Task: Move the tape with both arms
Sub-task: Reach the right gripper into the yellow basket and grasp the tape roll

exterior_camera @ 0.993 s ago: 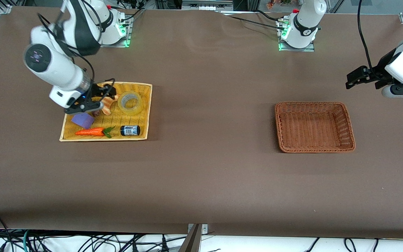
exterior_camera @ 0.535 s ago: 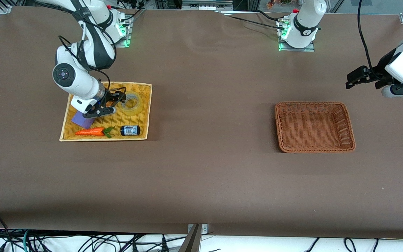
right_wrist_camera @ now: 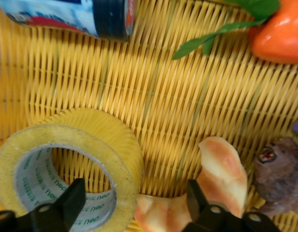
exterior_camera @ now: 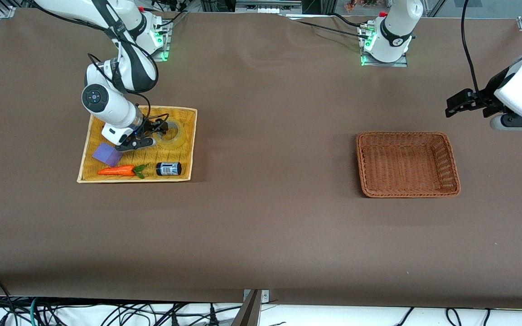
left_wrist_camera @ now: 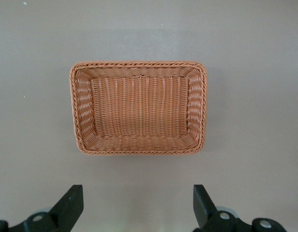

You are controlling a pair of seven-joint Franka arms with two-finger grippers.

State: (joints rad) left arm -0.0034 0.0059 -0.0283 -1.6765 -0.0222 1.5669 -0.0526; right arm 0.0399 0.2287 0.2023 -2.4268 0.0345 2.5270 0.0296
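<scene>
Yellow wicker fills my right wrist view: the tray [exterior_camera: 187,145] sits toward the right arm's end of the brown worktop [exterior_camera: 270,226], and the tape [exterior_camera: 170,134] lies flat in it, grey core facing up. I have the right claw [exterior_camera: 152,134] low over the tray with its fingers spread; in the right wrist view one fingertip [right_wrist_camera: 71,198] is over the roll's hole and the other [right_wrist_camera: 200,200] is outside the ring over the croissant [right_wrist_camera: 212,183], so the jaws straddle the tape's wall without clenching on it. Nearer the front camera than the tape lie a small black jar [exterior_camera: 168,169] and a toy carrot [exterior_camera: 118,170], with a purple block [exterior_camera: 106,154] beside the claw. A small brown figure [right_wrist_camera: 277,176] shows next to the croissant. My left claw [exterior_camera: 458,103] hangs released, fingers [left_wrist_camera: 67,205] wide apart, in the air over bare worktop near the brown wicker basket [exterior_camera: 451,154], which stands toward the left arm's end; that arm waits. Nothing is inside the basket [left_wrist_camera: 76,116].
</scene>
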